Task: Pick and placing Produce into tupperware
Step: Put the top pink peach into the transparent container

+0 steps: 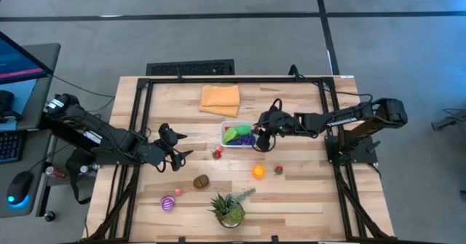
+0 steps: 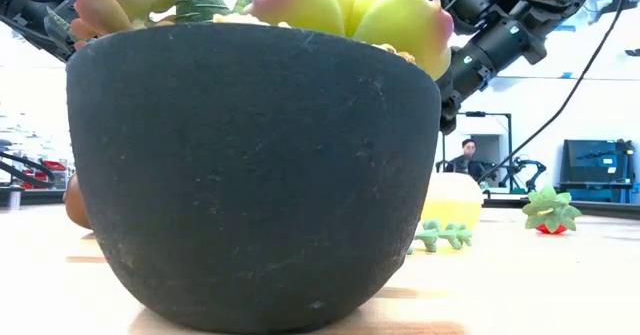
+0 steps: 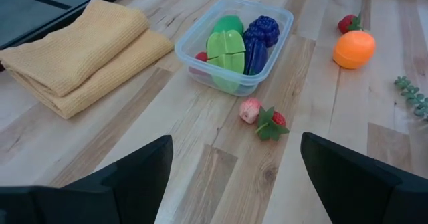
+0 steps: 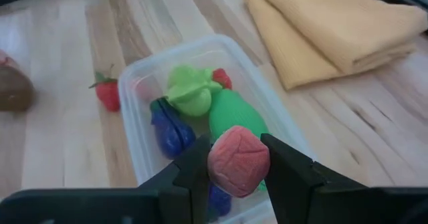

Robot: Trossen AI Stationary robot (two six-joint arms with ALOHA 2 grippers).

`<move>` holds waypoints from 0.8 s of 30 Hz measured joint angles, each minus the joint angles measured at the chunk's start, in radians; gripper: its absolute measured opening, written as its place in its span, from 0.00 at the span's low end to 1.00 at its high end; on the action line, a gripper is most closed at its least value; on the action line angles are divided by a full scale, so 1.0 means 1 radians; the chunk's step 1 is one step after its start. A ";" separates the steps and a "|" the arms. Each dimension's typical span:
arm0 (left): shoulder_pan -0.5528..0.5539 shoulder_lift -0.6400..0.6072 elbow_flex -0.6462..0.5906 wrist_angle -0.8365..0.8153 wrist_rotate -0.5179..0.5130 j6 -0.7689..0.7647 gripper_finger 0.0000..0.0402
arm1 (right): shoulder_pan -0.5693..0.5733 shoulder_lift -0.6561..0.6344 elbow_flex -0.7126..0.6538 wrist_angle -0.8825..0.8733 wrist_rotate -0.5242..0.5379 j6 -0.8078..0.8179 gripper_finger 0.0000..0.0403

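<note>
Two fingers of my right gripper (image 4: pixel 237 160) pinch a pink-red fruit piece (image 4: pixel 239 161) squarely between them, low centre in the right wrist frame, above the tupperware (image 4: pixel 144 77), which holds green and purple produce. My left gripper (image 1: pixel 175 148) waits left of centre in the high view, fingers spread, nothing between them.

The small clear plastic rectangular tub (image 1: pixel 239 134) sits mid-table, just in front of the folded orange cloth (image 1: pixel 220 99). 5 toy pieces show in it: 2 green (image 4: pixel 190 90), 2 purple, 1 red. A round pink toy fruit (image 4: pixel 238 161) hangs above it in the right gripper (image 4: pixel 235 162). The spiky green potted plant (image 1: pixel 230 210) stands at the front edge.
</note>
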 joint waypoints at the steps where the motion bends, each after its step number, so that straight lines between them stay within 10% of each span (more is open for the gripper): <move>1: 0.000 0.000 0.000 0.000 0.000 0.000 0.80 | 0.001 0.010 0.000 0.009 0.006 0.001 0.28; 24: 0.000 0.000 0.000 0.000 -0.001 0.023 0.80 | -0.038 0.147 0.000 0.099 0.025 -0.029 0.33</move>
